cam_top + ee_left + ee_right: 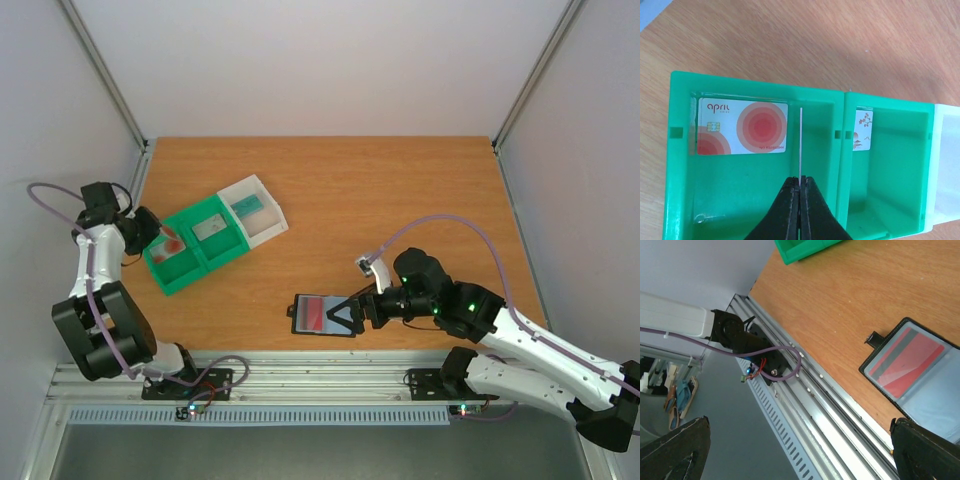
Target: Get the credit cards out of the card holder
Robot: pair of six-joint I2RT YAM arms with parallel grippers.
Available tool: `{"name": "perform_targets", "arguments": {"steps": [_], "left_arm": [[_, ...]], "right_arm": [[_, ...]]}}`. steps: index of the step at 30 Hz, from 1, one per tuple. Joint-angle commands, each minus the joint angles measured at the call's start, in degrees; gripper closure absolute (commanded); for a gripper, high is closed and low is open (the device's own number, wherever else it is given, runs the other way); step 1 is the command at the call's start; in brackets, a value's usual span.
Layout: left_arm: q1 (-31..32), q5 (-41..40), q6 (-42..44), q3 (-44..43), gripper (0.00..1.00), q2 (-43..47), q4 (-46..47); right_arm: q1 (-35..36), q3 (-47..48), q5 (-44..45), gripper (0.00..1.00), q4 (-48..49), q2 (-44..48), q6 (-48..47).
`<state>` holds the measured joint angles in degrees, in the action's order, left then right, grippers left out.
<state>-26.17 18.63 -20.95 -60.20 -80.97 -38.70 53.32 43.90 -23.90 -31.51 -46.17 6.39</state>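
L gripper (800, 181) clenched on card (800, 140), seen edge-on from wrist, reddish face visible from above, over tray (680, 150). R gripper (348, 314) spread wide at holder (318, 314); contact unclear.

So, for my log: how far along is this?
Done: circled card, tree card and teal card lie in the tray. In hand: left gripper pinches a fourth card over it. Left: a red card sits in the open holder, by the open right gripper.

Green-and-white sorting tray (755, 82) at left on wooden table (400, 200); metal rail (330, 375) nearside.
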Motion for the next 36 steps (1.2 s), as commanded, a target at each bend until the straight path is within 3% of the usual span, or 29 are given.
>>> {"name": "perform_targets", "arguments": {"steps": [1,36], "left_arm": [[-0.3,-0.2,-0.7,0.7,1.0,-1.4,4.7],[4.7,-8.2,0.5,1.9,0.99,-8.3,10.0]], "right_arm": [[0.1,3.0,0.8,0.02,-0.2,-0.5,-1.2],[0.0,3.8,2.4,0.02,-0.7,-1.3,-1.5]]}}
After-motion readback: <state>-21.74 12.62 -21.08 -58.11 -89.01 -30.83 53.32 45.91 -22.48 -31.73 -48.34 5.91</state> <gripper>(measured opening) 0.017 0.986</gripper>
